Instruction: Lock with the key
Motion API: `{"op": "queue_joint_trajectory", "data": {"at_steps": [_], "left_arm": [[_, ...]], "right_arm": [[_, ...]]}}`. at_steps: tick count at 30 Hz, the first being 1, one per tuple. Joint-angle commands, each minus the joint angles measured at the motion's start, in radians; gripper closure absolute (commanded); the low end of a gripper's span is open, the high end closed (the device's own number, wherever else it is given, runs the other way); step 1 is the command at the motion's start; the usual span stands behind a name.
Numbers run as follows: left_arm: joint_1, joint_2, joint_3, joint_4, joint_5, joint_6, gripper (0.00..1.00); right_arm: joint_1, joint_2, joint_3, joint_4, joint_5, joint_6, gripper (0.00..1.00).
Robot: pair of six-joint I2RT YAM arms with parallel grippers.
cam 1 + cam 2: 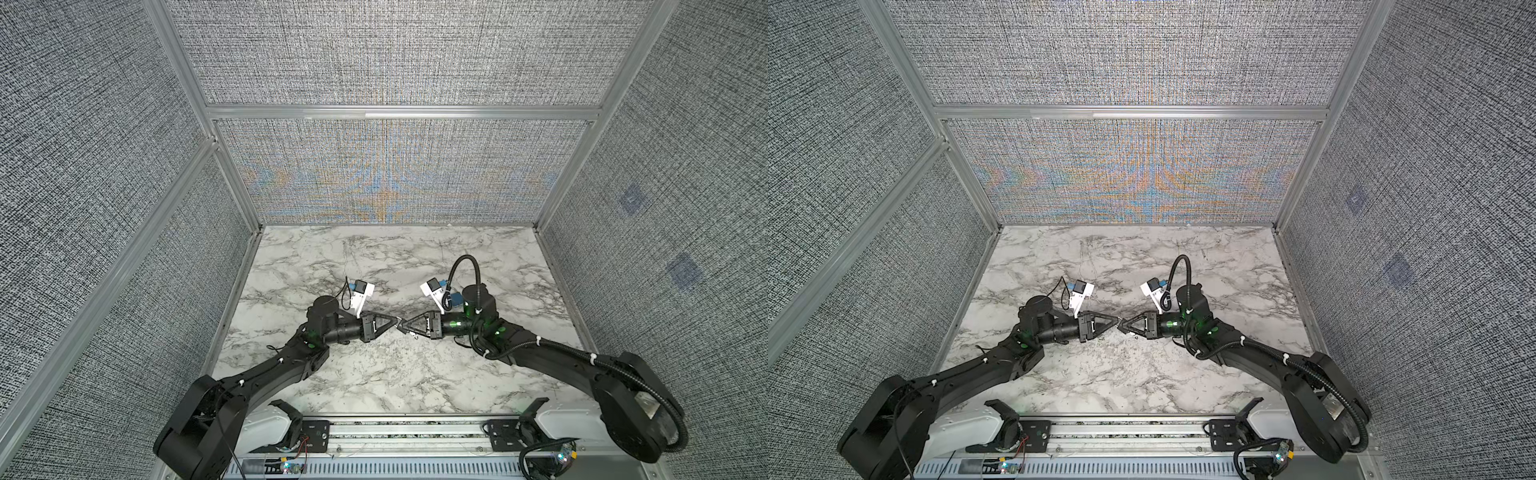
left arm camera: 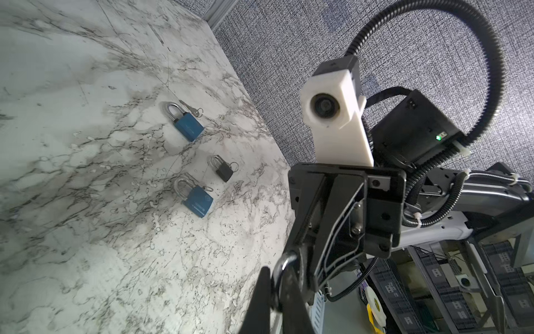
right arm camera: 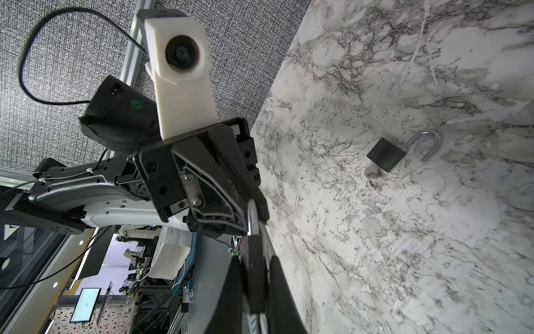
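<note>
1. A white marble tabletop with grey veins (image 1: 374, 382) lies under two black robot arms, which meet nose to nose near its centre in both top views.
2. The left gripper (image 1: 394, 323) reaches in from 9 o'clock, its jaws pinched shut on a silver shackle (image 3: 252, 215). The right gripper (image 1: 406, 329) comes in from 3 o'clock and is clamped tight on the body of a black metal padlock (image 3: 255, 271), held clear of the table.
3. The padlock's long axis runs along the 9-to-3 line between the two grippers, shackle end towards the left arm and body towards the right. Each arm has one end, so neither is nearer. Seating the shackle likely turns on keeping that line straight; whether it is already seated cannot be told.
4. The left wrist view shows spare locks on the marble: two blue padlocks (image 2: 188, 125) (image 2: 198, 200) and a smaller dark padlock (image 2: 224, 171). The right wrist view shows an open black padlock (image 3: 385, 154).
5. A small silver key (image 3: 372, 174) sits at that open lock's base. A key shows on the held lock too.
</note>
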Motion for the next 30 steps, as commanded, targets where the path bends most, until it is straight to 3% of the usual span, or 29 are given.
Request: {"op": "queue_joint_trajectory", "data": {"at_steps": [1,13,30], "left_arm": [[-0.027,0.006,-0.002,-0.019,0.129,0.001,1.00],[-0.012,-0.018,0.059,-0.106,0.038,0.035,1.00],[0.032,-0.028,0.107,-0.090,0.088,0.035,1.00]], "right_arm": [[0.006,0.018,0.031,0.226,0.060,0.022,1.00],[0.022,-0.015,0.015,0.088,0.099,-0.058,1.00],[0.068,-0.005,-0.017,0.061,0.075,-0.073,1.00]]}}
